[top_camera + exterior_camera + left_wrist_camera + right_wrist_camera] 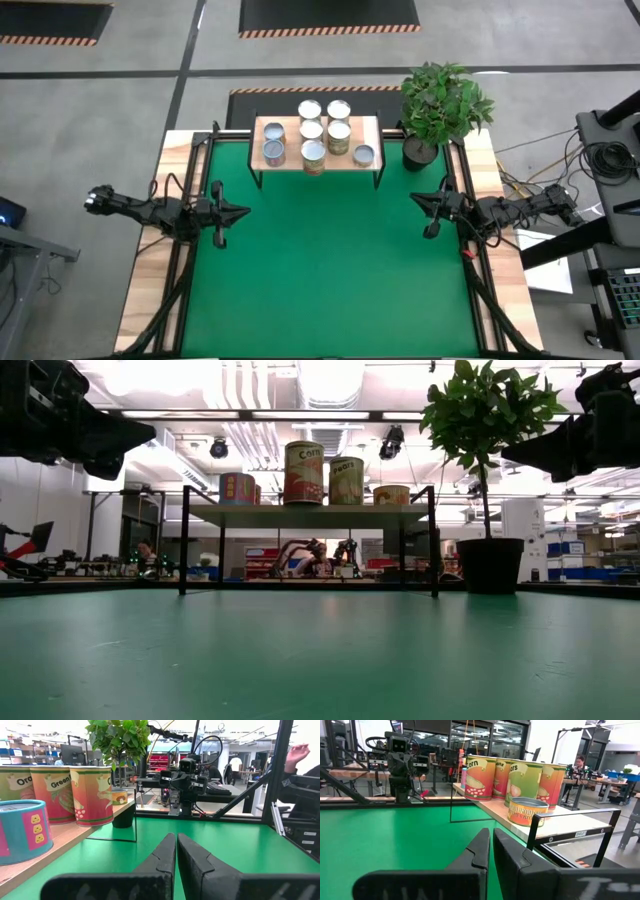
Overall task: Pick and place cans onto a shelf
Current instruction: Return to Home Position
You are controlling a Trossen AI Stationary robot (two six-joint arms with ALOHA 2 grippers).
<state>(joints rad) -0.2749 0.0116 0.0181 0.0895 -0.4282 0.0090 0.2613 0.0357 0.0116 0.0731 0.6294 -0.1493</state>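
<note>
Both arms hang well back from the shelf (366,127), out at the table's side edges. The left gripper (243,211) hovers over the green mat (320,280) near the left border, its fingers (162,851) pressed tight together and gripping nothing. Across the mat the right gripper (416,198) mirrors it near the right border, pincer clenched too, fingers (476,849) touching with nothing between them. The cans (312,131) are all up on the shelf's light wood top, at the far edge of the mat, clustered upright in loose rows, none of them down on the mat. Now the labels: in the low view the tall red-and-cream can (304,472) reads "Corn", and the green-sided one (346,480) just beside it reads "Pears". In the right wrist view another "Corn" banner shows on the nearest tall can (481,777), the neighbours show only the letter ends "ans" and "ars", and the short flat tin (527,811) at the shelf's front edge reads "MUSHROOM". In the left wrist view, the blue can (22,832) shows little yellow faces on pink panels, and a tall can (54,795) behind it reads "Green". The potted plant (443,103) stands just beside the shelf's right end. A person's raised hand (299,754) shows in the room beyond.
</note>
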